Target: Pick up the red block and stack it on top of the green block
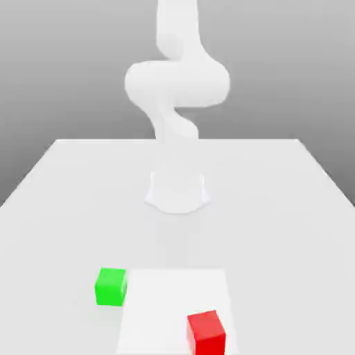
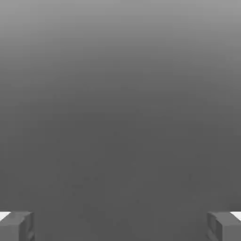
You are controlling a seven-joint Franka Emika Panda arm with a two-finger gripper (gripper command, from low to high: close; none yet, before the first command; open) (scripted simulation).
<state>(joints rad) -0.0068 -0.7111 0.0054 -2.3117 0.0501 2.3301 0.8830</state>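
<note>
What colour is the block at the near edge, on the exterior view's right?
Red. The red block shows best in the exterior view.

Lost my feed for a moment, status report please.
Gripper open, holding nothing. Small red cube block on white table, apart from small green cube block. Nothing between them.

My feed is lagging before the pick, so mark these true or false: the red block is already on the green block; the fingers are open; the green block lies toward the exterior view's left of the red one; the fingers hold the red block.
1. The red block is on the green block: false, they sit apart on the table.
2. The fingers are open: true, wide apart with nothing between them.
3. Green lies toward the exterior view's left of red: true.
4. The fingers hold red: false, it rests on the table.
</note>
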